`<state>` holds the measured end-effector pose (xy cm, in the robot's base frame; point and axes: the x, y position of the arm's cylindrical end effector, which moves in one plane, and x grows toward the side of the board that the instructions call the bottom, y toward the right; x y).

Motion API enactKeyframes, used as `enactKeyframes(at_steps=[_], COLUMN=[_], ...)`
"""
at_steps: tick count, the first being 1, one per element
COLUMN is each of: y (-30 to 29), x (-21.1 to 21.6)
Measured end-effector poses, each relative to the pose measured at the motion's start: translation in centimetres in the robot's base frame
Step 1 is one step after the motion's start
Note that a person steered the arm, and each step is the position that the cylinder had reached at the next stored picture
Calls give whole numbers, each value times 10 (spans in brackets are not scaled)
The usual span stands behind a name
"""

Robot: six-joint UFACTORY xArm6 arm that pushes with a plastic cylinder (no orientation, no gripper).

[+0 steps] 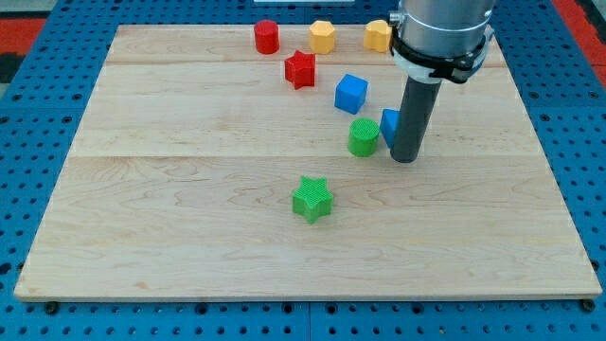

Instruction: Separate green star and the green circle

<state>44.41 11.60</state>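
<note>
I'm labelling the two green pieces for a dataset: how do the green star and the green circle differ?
Shape: the green star has points, while the green circle is a round cylinder. Place: the green star sits alone nearer the view's bottom; the green circle lies higher, close to a blue block. My tip stands just to the view's right of the green circle, far from the green star. Both share the same green and rest flat on the board.
</note>
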Motion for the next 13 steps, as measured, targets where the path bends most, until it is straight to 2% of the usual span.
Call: enactKeyframes(at_steps=[3,5,7,8,10,13], y=[-41,-50,-95,-100,-70,-69], x=[-10,-3,1,1,1,1])
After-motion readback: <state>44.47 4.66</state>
